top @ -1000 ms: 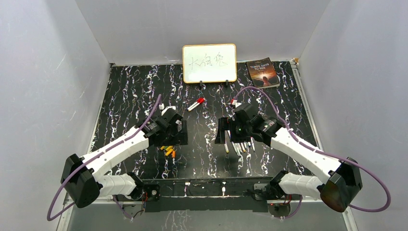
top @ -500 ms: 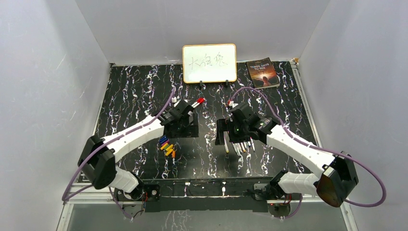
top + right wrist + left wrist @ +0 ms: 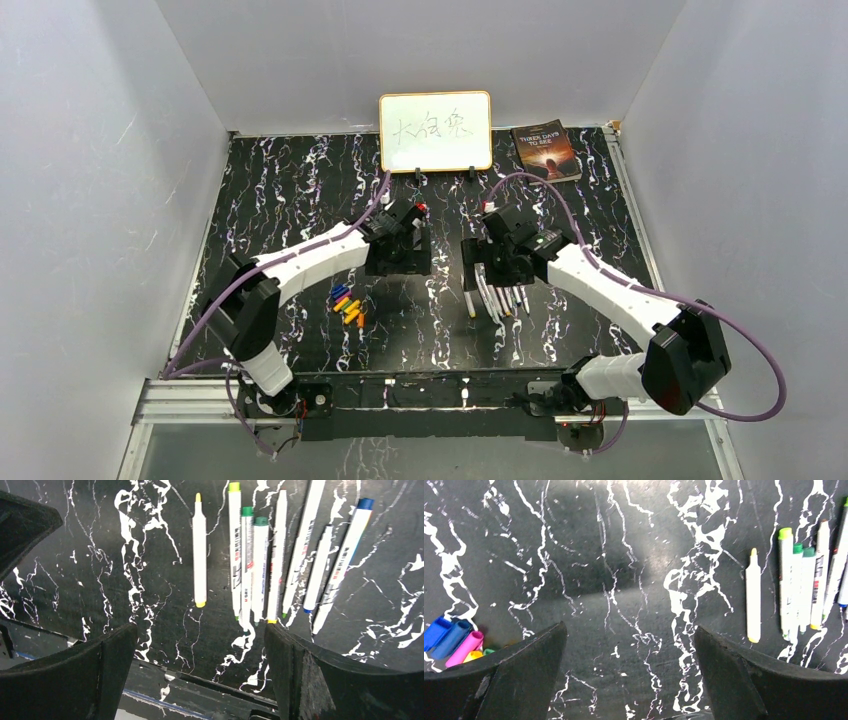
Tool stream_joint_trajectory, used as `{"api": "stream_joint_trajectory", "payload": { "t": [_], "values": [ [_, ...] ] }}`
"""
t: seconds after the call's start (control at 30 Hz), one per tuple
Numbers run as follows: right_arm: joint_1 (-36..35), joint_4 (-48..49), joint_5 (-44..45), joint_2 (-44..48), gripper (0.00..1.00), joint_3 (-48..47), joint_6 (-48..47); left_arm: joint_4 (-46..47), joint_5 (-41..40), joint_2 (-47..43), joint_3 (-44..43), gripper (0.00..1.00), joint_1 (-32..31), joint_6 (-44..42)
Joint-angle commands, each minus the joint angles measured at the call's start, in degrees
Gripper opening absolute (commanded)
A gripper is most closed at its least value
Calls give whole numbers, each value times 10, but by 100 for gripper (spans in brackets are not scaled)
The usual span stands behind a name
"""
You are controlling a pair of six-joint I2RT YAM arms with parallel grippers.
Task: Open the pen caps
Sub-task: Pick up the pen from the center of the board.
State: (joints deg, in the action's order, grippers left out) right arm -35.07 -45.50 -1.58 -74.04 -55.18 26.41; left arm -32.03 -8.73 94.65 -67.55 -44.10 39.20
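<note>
We see the pens [image 3: 260,560] uncapped, pen caps [image 3: 347,305] piled apart; two red-capped pens [image 3: 420,209] seemingly remain; left gripper [image 3: 629,645] and right gripper [image 3: 200,645] gape empty.

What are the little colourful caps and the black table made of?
The pen caps look like smooth plastic: bright, even colours with a slight shine. The table looks like black marble with white veins, though it could be a printed glossy sheet.
</note>
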Motion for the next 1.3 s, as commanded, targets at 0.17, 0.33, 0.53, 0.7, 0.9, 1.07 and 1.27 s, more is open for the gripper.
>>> {"api": "stream_joint_trajectory", "payload": {
  "t": [0.17,0.33,0.53,0.7,0.9,1.07,1.27],
  "values": [
    [20,-46,-20,70,96,-59,-4,19,10,46,-73,98,1,-29],
    [20,-44,-61,135,94,-35,16,-15,0,106,-156,98,6,-74],
    [20,-47,-75,202,92,11,57,-67,-16,177,-262,98,42,-143],
    [20,-47,-71,214,92,9,69,-65,-12,198,-292,98,90,-203],
    [20,-38,-81,199,90,-2,78,-39,17,239,-309,97,131,-266],
    [20,-53,-75,193,89,-15,79,-29,42,271,-327,82,132,-290],
    [20,-55,-69,200,89,-11,84,-14,75,285,-329,60,132,-291]
  ]
}}
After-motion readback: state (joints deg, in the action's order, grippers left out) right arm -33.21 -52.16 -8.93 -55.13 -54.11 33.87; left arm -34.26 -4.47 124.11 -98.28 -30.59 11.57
